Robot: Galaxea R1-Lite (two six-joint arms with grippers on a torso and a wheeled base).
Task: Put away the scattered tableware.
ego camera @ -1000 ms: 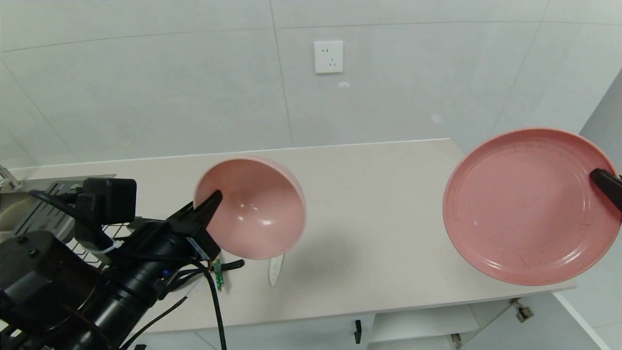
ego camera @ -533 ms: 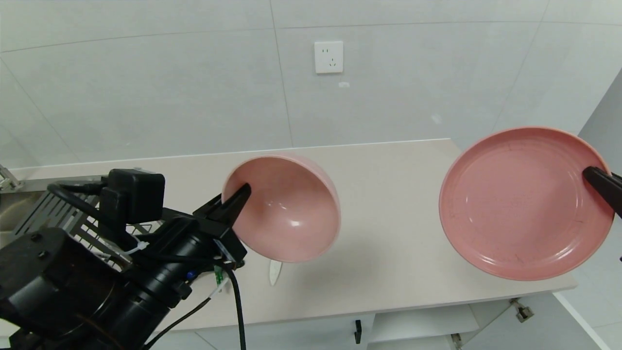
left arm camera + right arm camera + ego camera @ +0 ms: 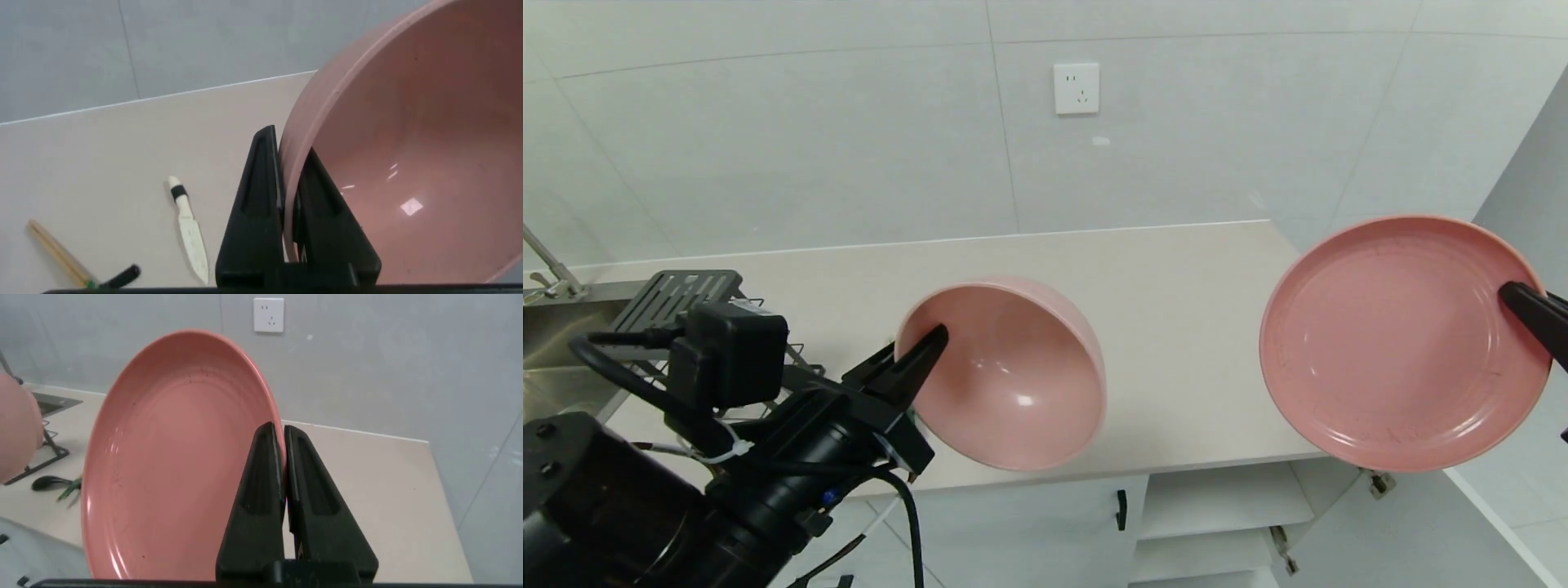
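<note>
We see a pale grey tiled wall (image 3: pixel 768 147) carrying a white socket (image 3: pixel 1076 88) behind the beige bench (image 3: pixel 1192 327); white cabinets (image 3: pixel 1225 510) sit beneath, a steel sink (image 3: pixel 564 327) at its left end.

Location type: kitchen. Indicators:
- A beige surface (image 3: pixel 1176 310) runs along a grey tiled wall (image 3: pixel 768 147) fitted with a white wall socket (image 3: pixel 1076 88).
- A stainless-steel sink (image 3: pixel 560 327) with a tap (image 3: pixel 547 263) sits at the left end, with a black dish rack (image 3: pixel 678 294) beside it.
- White cabinets (image 3: pixel 1013 531) stand below.
- Tableware present: pink bowl (image 3: pixel 1013 384), pink plate (image 3: pixel 1396 343), knife (image 3: pixel 188 241), chopstick (image 3: pixel 57 251).
</note>
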